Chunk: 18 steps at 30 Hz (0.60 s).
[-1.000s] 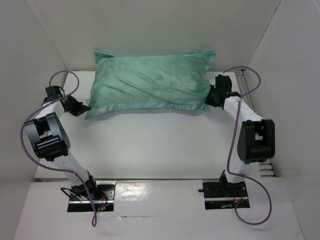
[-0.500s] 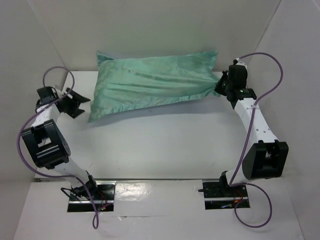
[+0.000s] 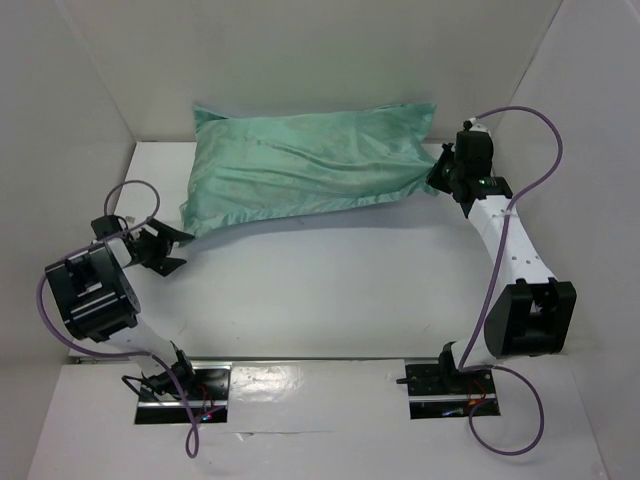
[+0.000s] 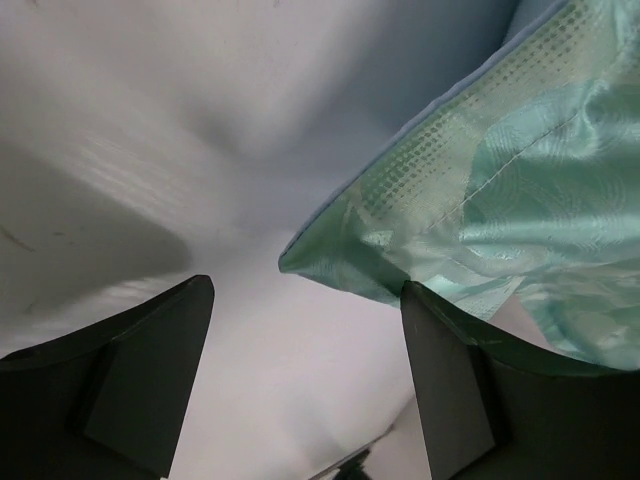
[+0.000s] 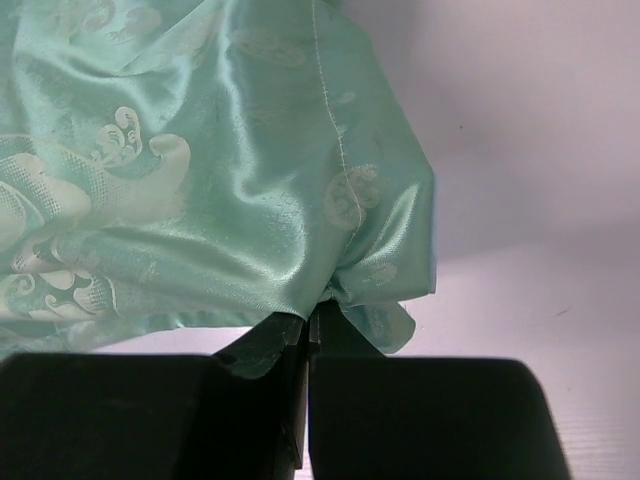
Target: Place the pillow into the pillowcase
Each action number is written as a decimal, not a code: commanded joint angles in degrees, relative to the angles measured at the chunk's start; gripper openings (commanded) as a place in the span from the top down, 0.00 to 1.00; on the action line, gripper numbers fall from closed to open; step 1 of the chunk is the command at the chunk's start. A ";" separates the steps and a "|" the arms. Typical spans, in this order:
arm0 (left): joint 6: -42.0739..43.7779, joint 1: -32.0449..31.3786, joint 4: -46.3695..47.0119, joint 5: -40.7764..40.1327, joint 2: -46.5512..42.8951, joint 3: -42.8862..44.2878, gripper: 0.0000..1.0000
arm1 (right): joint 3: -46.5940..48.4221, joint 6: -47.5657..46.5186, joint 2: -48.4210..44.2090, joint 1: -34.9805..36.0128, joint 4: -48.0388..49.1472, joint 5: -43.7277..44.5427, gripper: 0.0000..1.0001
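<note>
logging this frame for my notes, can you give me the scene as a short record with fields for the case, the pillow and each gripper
pillowcase: sea-green face up, plump and filled out, lying across the far part of the table
pillow: no white fabric in view; presumably inside the pillowcase
right gripper: shut on the pillowcase's right-end corner
left gripper: open, close to the pillowcase's near left corner, holding nothing
task state: looks close to done, judging by the filled case

You're looking at a white tabletop (image 3: 320,290) boxed in by plain white panels: a back wall (image 3: 300,50), a left wall (image 3: 50,130) and a right wall (image 3: 590,120). Along the tabletop's near edge, a glossy white strip (image 3: 320,385) reflects soft light.
</note>
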 commanded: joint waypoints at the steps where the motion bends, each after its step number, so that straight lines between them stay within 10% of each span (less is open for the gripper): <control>1: -6.72 1.18 14.45 8.80 0.71 -5.85 0.12 | 0.76 0.06 -0.23 -0.42 0.68 -0.46 1.00; 18: -33.90 1.19 59.77 14.90 6.93 -15.29 0.31 | 0.76 -0.47 -0.23 -0.42 -0.55 -0.46 1.00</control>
